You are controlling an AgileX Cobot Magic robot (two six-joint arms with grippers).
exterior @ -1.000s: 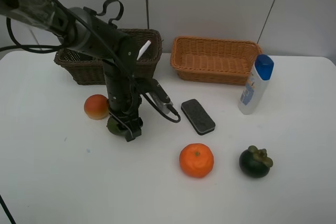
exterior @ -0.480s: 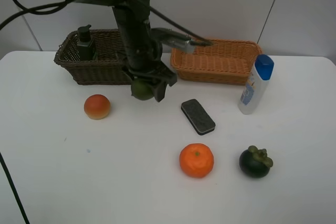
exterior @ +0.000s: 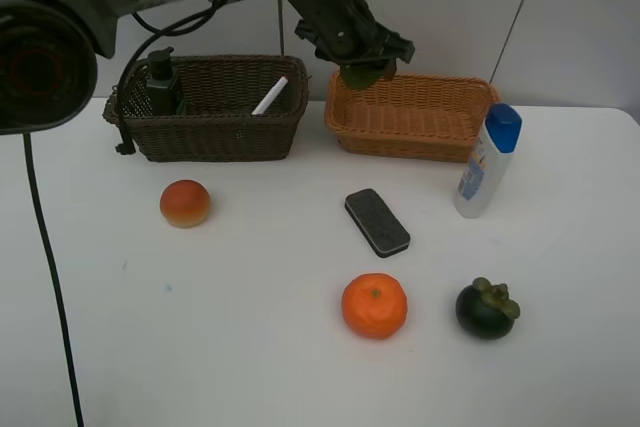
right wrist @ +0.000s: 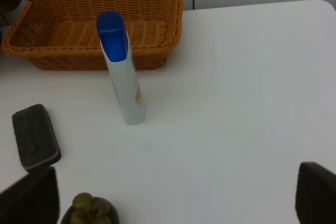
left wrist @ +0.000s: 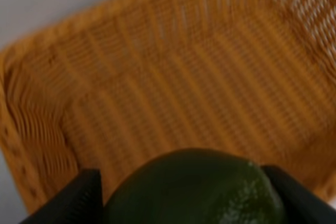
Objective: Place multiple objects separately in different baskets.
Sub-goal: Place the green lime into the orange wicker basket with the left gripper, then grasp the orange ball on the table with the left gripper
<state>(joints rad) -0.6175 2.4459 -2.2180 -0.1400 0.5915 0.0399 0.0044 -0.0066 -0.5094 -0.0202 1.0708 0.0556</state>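
My left gripper [exterior: 362,71] is shut on the green fruit [exterior: 360,76] and holds it in the air over the left end of the light orange-tan basket [exterior: 412,117]. The left wrist view shows the green fruit [left wrist: 194,190] between the dark fingers [left wrist: 71,198], with the empty basket floor [left wrist: 157,93] below. The dark brown basket [exterior: 210,132] holds the pump bottle [exterior: 163,82] and the marker [exterior: 271,95]. On the table lie the red-orange fruit [exterior: 185,203], black eraser [exterior: 377,222], orange fruit [exterior: 374,305] and dark fruit [exterior: 486,308]. My right gripper [right wrist: 173,203] is open, near the dark fruit [right wrist: 90,211].
The white bottle with a blue cap [exterior: 487,162] stands upright just right of the light basket's front corner. In the right wrist view the bottle [right wrist: 122,77] stands between the basket [right wrist: 94,24] and the gripper. A wall rises behind both baskets.
The left arm lifted the green fruit from the table beside the red-orange fruit, carried it up and right past the dark basket, and now holds it over the light basket.
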